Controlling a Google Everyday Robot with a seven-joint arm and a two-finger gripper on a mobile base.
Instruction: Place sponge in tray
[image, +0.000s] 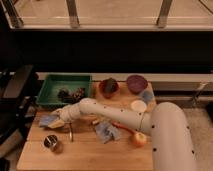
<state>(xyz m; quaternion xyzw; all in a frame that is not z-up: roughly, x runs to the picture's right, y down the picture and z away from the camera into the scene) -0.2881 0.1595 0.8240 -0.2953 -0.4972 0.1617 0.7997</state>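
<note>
Camera view, arm (102, 111) low, gripper (58, 123) pinching sponge (46, 120)

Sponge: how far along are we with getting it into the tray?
Done: the approach. The gripper sits at the sponge on the left of the table. In hand: the grasp. The gripper is shut at the sponge, but the hold is unconfirmed. Left: lift, carry to the green tray, release.
</note>
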